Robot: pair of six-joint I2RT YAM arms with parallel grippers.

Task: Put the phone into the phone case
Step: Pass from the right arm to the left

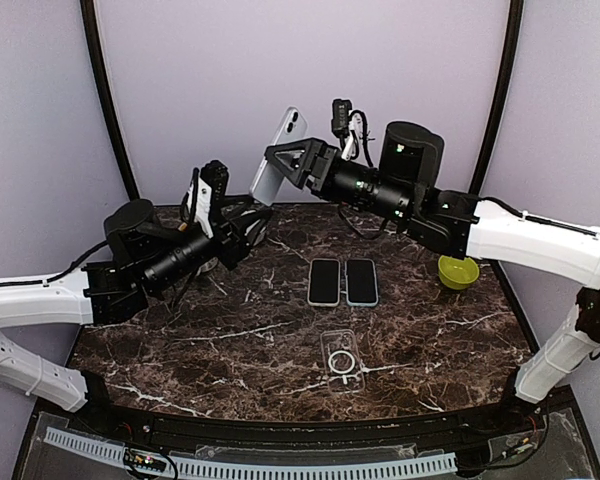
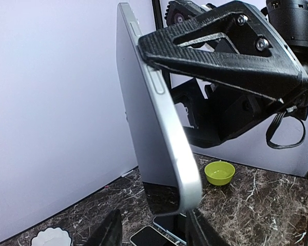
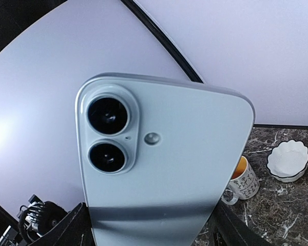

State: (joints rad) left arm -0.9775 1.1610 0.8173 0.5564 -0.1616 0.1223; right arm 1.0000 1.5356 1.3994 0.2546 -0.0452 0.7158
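Above the table (image 1: 180, 340), the phone (image 1: 269, 183) is clamped by the right gripper (image 1: 278, 158). The left gripper (image 1: 252, 212) does not yet grip its lower end, so release should be delayed.

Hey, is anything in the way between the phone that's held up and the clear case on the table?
The phone is up in the air; two other phones lie flat on the table between it and the case. It could likely pass over them. Nothing lies on the case.
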